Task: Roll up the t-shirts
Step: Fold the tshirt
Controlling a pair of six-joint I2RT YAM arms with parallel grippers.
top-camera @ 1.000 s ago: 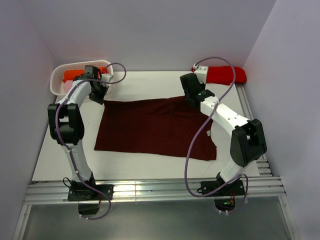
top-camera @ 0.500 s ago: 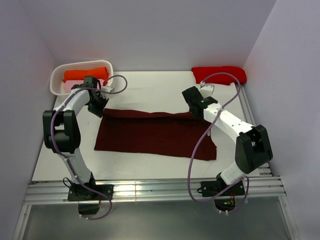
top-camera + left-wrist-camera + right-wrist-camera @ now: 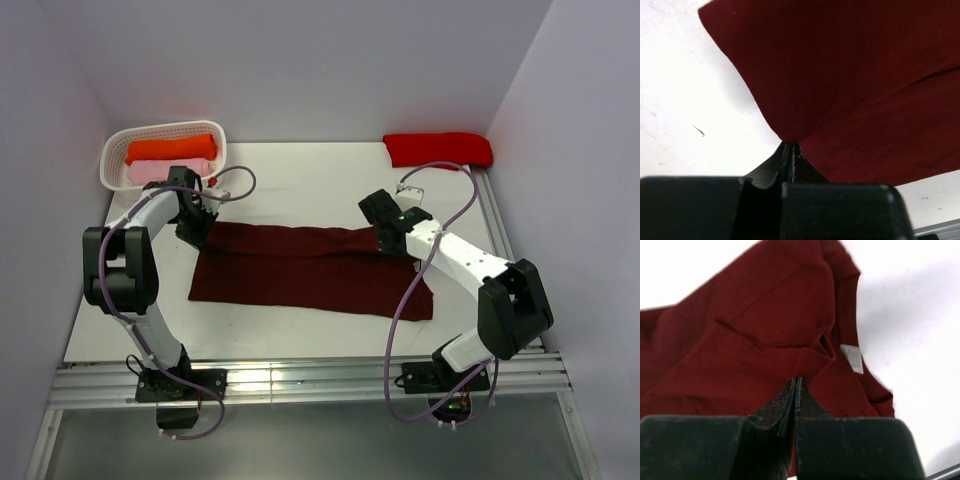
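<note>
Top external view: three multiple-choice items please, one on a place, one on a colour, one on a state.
1. Where on the table does the white basket stand?
A. Far left corner
B. Near right corner
C. Between the arm bases

2. What colour is the folded shirt at the far right edge?
A. Pale pink
B. Bright red
C. Dark blue

3. What is the state of the left pincer?
A. Wide open above the cloth
B. Shut on the maroon shirt
C. Shut on the basket's rim

Answers:
1. A, the basket sits at the far left, beyond the left arm.
2. B, the cloth beside the right wall is bright red.
3. B, the left wrist view shows the fingertips closed with maroon cloth pinched between them.
</note>
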